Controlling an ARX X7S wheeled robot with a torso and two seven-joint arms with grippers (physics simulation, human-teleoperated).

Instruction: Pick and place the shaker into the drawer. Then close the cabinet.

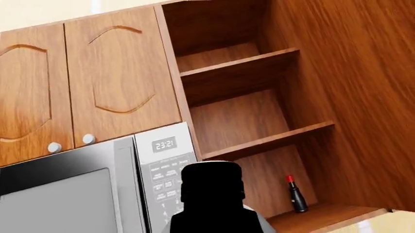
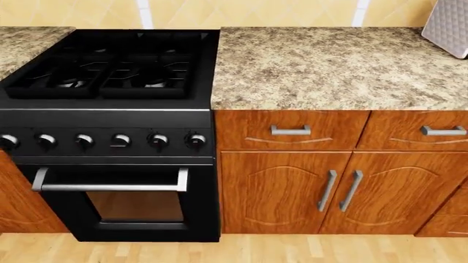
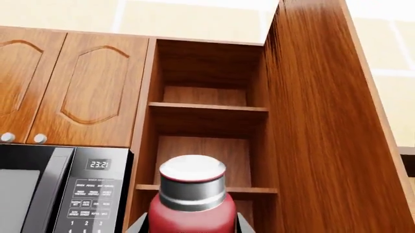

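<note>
The shaker is red with a silver band and white cap. It stands upright in my right gripper, which is shut on it, with a grey finger against each side. In the left wrist view a black, bottle-shaped silhouette fills the space at my left gripper, and its jaws are mostly hidden. The cabinet shows in the head view under a speckled granite top. Its drawer front is flush and its doors are shut. Neither gripper appears in the head view.
A black stove stands left of the cabinet. A pale quilted object sits on the counter's far right. Both wrist views face upper wall cupboards, a microwave and open shelves holding a small dark bottle.
</note>
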